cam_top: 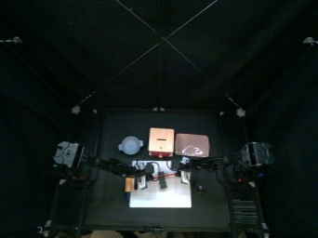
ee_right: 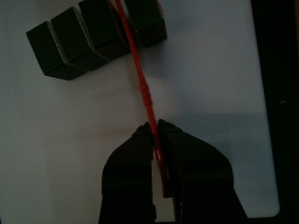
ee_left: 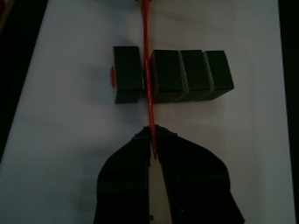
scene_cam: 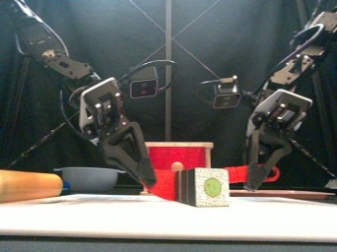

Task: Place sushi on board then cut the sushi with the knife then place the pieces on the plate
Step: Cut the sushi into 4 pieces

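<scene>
A dark green sushi roll (ee_left: 187,74) of several blocks lies on the white cutting board (ee_left: 239,166). One end block (ee_left: 126,75) stands a little apart from the other three. A thin red knife (ee_left: 146,83) runs across the roll in that gap. My left gripper (ee_left: 149,133) is shut on one end of the knife. My right gripper (ee_right: 156,129) is shut on the other end of the red knife (ee_right: 138,79), with the single block (ee_right: 146,19) on one side of it and the other blocks (ee_right: 76,39) on the other. From the front, the roll's end face (scene_cam: 204,187) shows between both grippers.
Behind the board (cam_top: 168,197) stand a blue-grey bowl (cam_top: 130,144), the wooden box (cam_top: 162,139) with its red drawer front (scene_cam: 178,154), and the pink tray (cam_top: 192,142). A wooden rolling pin (cam_top: 129,184) lies at the board's left edge. The end of the red knife (scene_cam: 270,175) shows behind my right gripper.
</scene>
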`<state>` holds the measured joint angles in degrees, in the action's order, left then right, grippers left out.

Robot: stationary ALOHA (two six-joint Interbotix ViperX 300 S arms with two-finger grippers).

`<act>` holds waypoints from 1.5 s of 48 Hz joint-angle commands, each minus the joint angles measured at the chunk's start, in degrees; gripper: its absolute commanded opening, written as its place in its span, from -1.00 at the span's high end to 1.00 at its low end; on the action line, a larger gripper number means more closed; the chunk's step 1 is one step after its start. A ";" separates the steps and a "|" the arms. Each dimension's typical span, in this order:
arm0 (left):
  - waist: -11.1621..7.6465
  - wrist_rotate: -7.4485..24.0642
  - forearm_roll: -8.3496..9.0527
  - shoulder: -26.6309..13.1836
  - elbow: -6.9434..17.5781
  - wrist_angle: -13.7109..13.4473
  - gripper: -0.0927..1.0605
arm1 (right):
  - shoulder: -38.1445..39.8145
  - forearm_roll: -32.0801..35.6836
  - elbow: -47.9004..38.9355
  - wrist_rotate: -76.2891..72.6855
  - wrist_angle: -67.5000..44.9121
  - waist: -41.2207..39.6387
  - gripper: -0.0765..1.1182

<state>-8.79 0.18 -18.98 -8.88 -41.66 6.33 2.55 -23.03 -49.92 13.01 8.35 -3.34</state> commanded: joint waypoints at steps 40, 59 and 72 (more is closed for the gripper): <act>-0.44 0.00 8.53 8.53 4.04 -0.35 0.03 | 10.72 1.93 0.97 -0.35 1.85 -1.58 0.63; -3.60 -0.18 7.12 8.35 3.16 -0.35 0.03 | 10.81 -0.79 0.53 -0.44 1.93 2.55 0.63; -3.96 -0.26 5.63 7.56 2.46 -0.70 0.03 | 10.37 -1.05 0.35 -0.44 1.76 2.90 0.63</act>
<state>-11.25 -0.18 -12.83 -1.76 -40.43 5.45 11.87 -23.82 -50.19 13.01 10.90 0.18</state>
